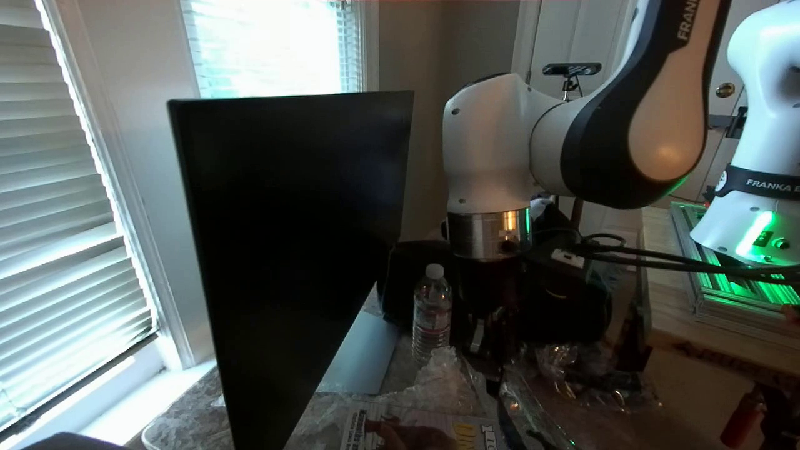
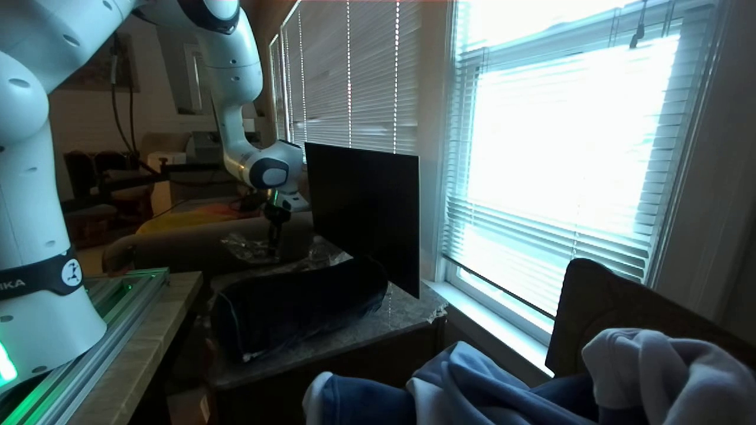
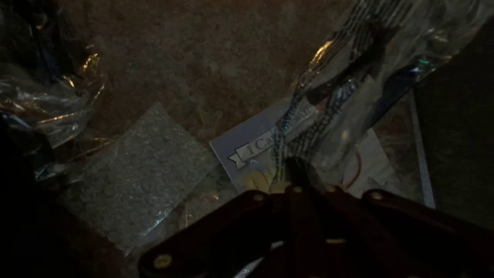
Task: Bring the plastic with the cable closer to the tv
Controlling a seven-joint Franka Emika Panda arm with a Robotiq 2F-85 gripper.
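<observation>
1. Black, thin and broad, the tv [image 1: 287, 237] stands upright on the tabletop [image 2: 366, 330], near the window blinds [image 1: 75, 212].

2. Looking across in an exterior view, I see a water bottle [image 1: 432, 319] and some crumpled clear wrap [image 1: 444, 381] between the tv and the gripper [image 3: 299, 175].

3. A low rounded black object [image 2: 295, 313] hides part of the tv's lower edge in an exterior view, and a pale grey plate [image 1: 359, 356] lies flat at the tv's foot.

4. On the side of the gripper away from the tv sits a clear plastic bag [image 1: 587, 378] with something dark inside. Blue and white cloth [image 2: 472, 383] is heaped well apart, in the foreground of an exterior view.

5. The plastic [image 3: 343, 135] to be moved is in the gripper, whose fingers are pinched together on its gathered end. The rest trails from the fingertips across the corner of a printed cover [image 3: 251, 127]. It is apart from the tv; whether it is lifted off what lies beneath, I cannot tell.

6. Up close that plastic is glossy, see-through and creased, banded with fine dark markings; a dark cable-like strand [image 3: 355, 69] shows through it.

7. On the printed cover I can read "I Ca" on a lilac ground. Just beside it lies a pebbled, translucent sheet [image 3: 150, 166] with straight edges.

8. The tabletop is mottled like stone; the water bottle is ribbed and clear, with a white cap.
</observation>
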